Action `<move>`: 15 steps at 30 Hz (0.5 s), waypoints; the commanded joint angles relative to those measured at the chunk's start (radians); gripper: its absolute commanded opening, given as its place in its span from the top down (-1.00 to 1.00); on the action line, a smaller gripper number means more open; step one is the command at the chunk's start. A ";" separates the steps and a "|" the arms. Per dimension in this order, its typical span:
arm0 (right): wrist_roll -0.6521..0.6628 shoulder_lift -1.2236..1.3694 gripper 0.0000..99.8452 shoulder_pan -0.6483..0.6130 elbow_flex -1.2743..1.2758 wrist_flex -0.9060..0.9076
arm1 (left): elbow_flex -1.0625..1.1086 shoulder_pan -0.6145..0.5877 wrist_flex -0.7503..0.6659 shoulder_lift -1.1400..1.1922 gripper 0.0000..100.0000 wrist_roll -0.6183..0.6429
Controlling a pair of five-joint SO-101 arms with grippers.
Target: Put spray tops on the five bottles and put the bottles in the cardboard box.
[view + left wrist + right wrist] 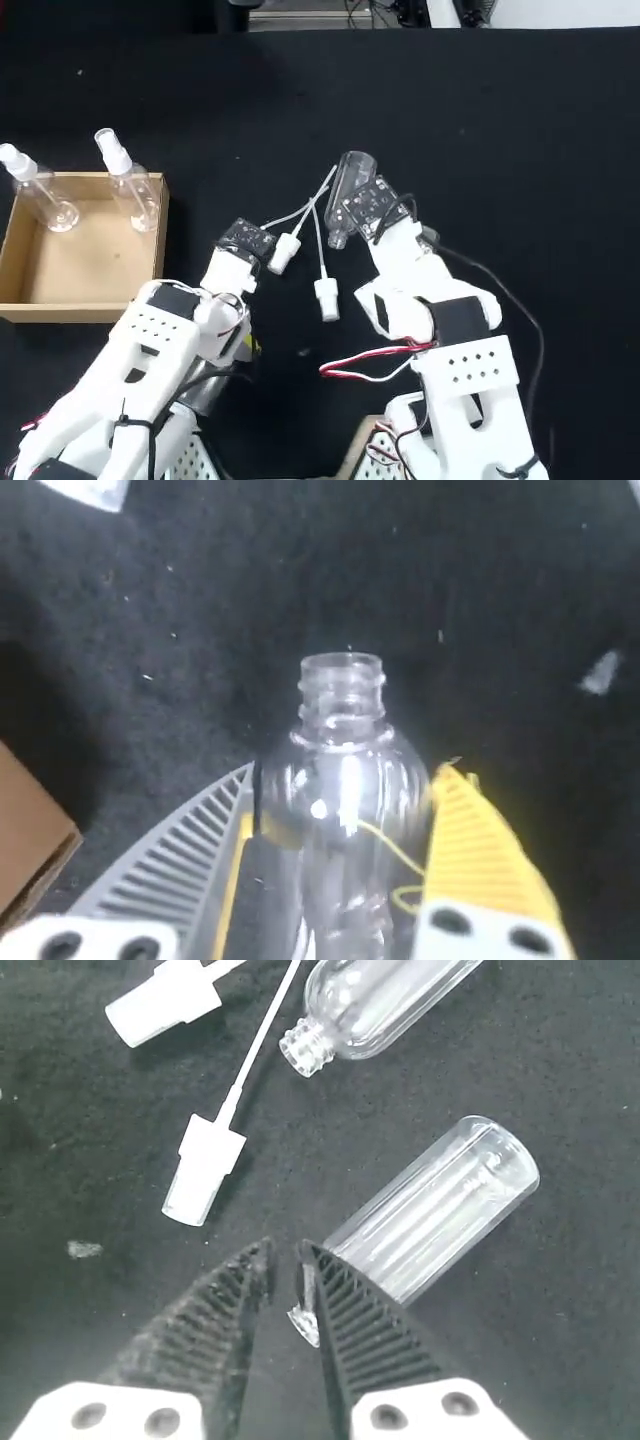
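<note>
Bottle assembly under way on a black table (520, 120): the left gripper (345, 780) is clamped around the body of a clear uncapped bottle (342, 695), one grey and one yellow finger pressing its sides, the threaded neck pointing away from the wrist. The right gripper (285, 1250) hovers low over the cloth with its black jaws narrowly parted and nothing clearly held; a second clear bottle (432, 1215) lies just beside one finger. A third bottle (385, 995), also topless, lies farther off, near two loose white spray tops (205, 1165) with their dip tubes. At the table's left side sits the cardboard box (60, 312), where two capped bottles (132, 190) stand against its far wall.
</note>
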 commanded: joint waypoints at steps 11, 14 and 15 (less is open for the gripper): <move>-0.035 0.240 0.97 -0.160 -0.068 -0.069 | 0.074 0.082 -0.127 -0.012 0.94 0.080; -0.152 0.352 0.96 -0.181 -0.077 -0.150 | 0.074 0.081 -0.127 -0.012 0.94 0.080; -0.173 0.383 0.92 -0.181 -0.079 -0.178 | 0.076 0.081 -0.127 -0.012 0.94 0.078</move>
